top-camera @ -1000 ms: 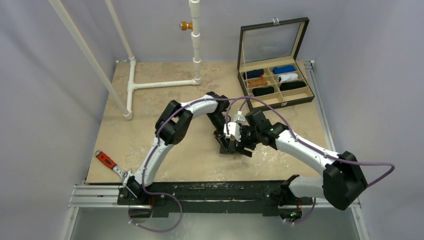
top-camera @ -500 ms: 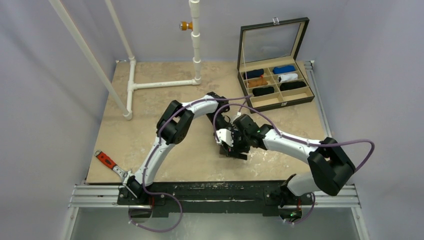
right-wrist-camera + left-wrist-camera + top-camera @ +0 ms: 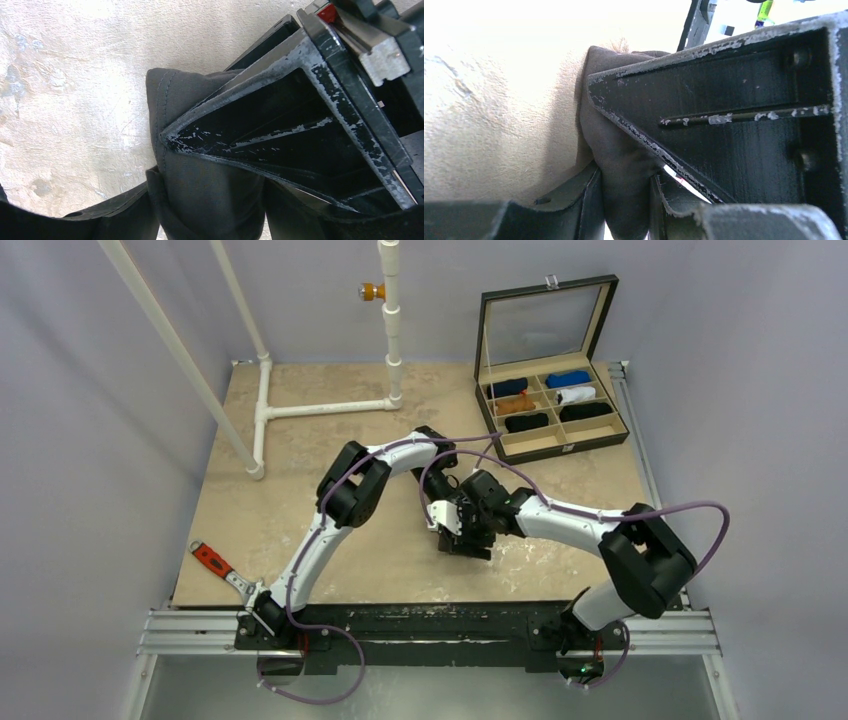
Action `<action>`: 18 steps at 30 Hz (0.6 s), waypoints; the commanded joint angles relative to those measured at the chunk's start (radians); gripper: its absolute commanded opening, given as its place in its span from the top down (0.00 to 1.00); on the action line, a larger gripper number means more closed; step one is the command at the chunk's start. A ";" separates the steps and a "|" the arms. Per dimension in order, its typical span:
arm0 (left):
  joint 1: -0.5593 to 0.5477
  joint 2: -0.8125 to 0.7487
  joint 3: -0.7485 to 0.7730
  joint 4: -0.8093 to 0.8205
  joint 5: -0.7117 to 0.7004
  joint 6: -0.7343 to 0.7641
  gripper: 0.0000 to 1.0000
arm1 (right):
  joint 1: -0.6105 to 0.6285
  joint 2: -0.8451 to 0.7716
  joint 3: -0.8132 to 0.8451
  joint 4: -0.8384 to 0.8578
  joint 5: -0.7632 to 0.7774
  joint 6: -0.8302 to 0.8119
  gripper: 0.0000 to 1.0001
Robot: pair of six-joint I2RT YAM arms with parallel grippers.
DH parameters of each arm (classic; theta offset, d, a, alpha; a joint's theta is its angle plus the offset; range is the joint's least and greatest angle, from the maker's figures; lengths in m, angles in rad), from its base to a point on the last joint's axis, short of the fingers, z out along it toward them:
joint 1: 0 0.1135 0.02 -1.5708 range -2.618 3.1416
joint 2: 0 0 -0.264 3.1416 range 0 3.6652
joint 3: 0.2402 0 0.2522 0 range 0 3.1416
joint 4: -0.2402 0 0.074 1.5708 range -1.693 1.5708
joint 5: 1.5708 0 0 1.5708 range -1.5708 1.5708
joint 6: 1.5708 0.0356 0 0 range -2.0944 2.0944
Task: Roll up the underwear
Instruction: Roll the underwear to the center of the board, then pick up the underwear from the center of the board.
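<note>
Two grippers, both mine, meet on one garment at the middle of the table point(image 3: 300, 440), just in front of my forearms. The underwear point(image 3: 619, 165) is a single dark charcoal, grey-brown piece, soft and matte, bunched into a thick upright fold with a stitched hem curving over its top edge in the right wrist view. My left gripper point(image 3: 594, 125) pinches a narrow wad of it, with cloth squeezed tight between the scuffed black fingers point(image 3: 734, 100). My right gripper point(image 3: 159, 157) stands wider, closing around the bulkier part of the same fold, with fabric pressing against both fingers. From above, only a dark sliver of the bundle shows beneath the two wrists. One lidded box point(image 3: 565, 448) sits open at the far right corner with six rolls inside: one navy point(image 3: 507, 387), one blue point(image 3: 567, 379), one orange point(image 3: 515, 403), one white point(image 3: 575, 395) and two black point(image 3: 526, 422). One red-handled tool point(image 3: 212, 560) lies at the near left edge. One white pipe frame point(image 3: 320, 408) stands at the back left.
</note>
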 commanded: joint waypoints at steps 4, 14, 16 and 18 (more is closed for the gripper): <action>-0.008 0.077 -0.006 0.081 -0.187 0.063 1.00 | 0.008 0.038 0.023 0.035 -0.030 0.002 0.34; 0.010 0.075 -0.004 0.076 -0.122 0.054 1.00 | 0.008 0.090 0.046 0.017 -0.056 0.014 0.69; 0.019 0.073 -0.004 0.077 -0.104 0.050 1.00 | 0.008 0.085 0.049 0.014 -0.056 0.017 0.81; 0.027 0.070 -0.006 0.076 -0.086 0.046 1.00 | 0.008 0.071 0.051 0.006 -0.060 0.023 0.96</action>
